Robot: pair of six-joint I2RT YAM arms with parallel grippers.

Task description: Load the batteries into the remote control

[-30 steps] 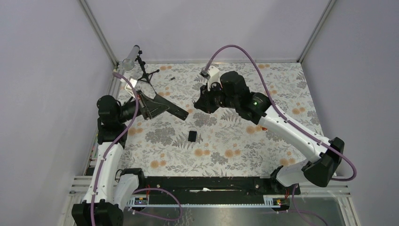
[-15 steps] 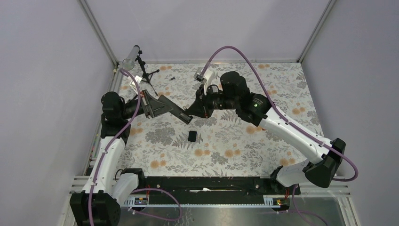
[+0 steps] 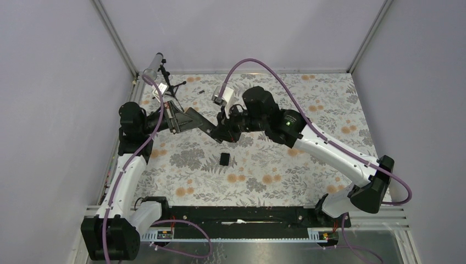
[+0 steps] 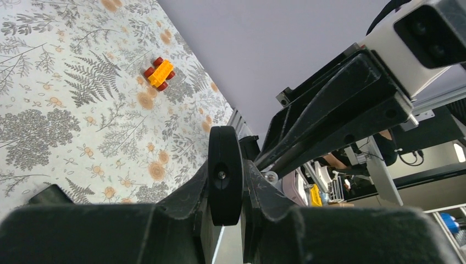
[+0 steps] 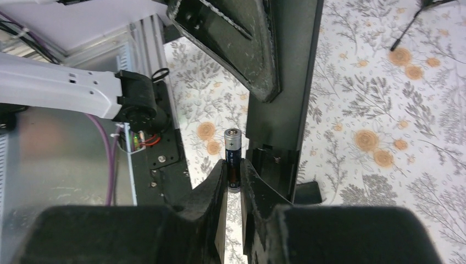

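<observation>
With right pincer (image 5: pixel 233 168) clenched on the battery (image 5: pixel 233 146) and left pincer (image 4: pixel 225 184) grasping the remote (image 5: pixel 286 99), align battery with the slot (image 5: pixel 275 165) just beside, then press in gently.

counter (image 3: pixel 275 176): white, grey ferns and leaves, orange blossoms | remote control (image 5: pixel 286 82): black | battery (image 5: pixel 233 157): black body, coppery lower band, silver cap | cover (image 3: pixel 225 159): black | toy car (image 4: pixel 159 72): yellow, red wheels | arm links (image 3: pixel 329 154): white, black joints | cable (image 5: pixel 108 165): purple
</observation>
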